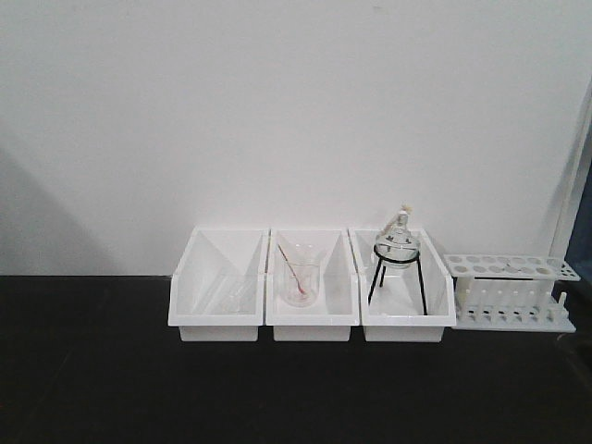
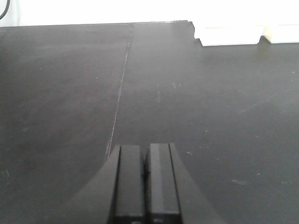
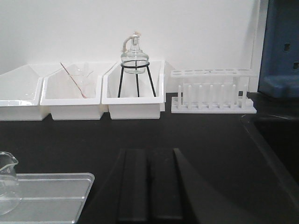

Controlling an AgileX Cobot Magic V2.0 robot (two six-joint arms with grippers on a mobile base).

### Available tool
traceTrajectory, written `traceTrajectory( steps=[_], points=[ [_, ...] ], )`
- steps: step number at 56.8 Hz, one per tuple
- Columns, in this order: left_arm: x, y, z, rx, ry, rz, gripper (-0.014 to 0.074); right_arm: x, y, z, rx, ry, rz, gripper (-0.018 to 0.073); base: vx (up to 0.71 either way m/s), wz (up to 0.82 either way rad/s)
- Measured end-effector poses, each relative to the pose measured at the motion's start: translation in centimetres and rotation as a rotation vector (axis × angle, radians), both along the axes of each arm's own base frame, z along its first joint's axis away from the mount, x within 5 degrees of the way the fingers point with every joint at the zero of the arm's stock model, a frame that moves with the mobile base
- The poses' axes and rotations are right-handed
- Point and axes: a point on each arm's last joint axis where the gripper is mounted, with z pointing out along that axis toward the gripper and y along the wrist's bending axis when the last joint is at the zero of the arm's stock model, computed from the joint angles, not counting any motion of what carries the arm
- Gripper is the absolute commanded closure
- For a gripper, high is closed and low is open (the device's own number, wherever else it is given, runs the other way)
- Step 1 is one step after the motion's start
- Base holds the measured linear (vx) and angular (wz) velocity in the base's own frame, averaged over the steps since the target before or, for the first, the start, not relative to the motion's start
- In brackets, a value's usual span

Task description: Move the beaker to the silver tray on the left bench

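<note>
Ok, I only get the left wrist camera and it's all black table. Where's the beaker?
Observer: The right wrist view has a clear beaker at its lower left edge, over the end of a tray.
Operator: Is the other tool holding it?
Observer: No. The right tool is shut and empty, right of the tray.
Operator: What's in the white boxes?
Observer: The middle bin holds a glass with a pink-tipped rod.

Front view faces the white bins — both wrist views look low across the bench.
</note>
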Motion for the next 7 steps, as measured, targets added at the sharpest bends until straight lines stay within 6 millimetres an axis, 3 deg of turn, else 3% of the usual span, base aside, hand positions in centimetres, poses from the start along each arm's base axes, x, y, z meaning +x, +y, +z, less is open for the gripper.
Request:
traceTrajectory(
  steps=[7],
  points=[
    [0.00,0.00,0.00,0.000,0.000,0.000,0.0595,0.00,0.00,0.00,0.000,0.000,0.000,0.0570,0.00,0.00]
  ],
)
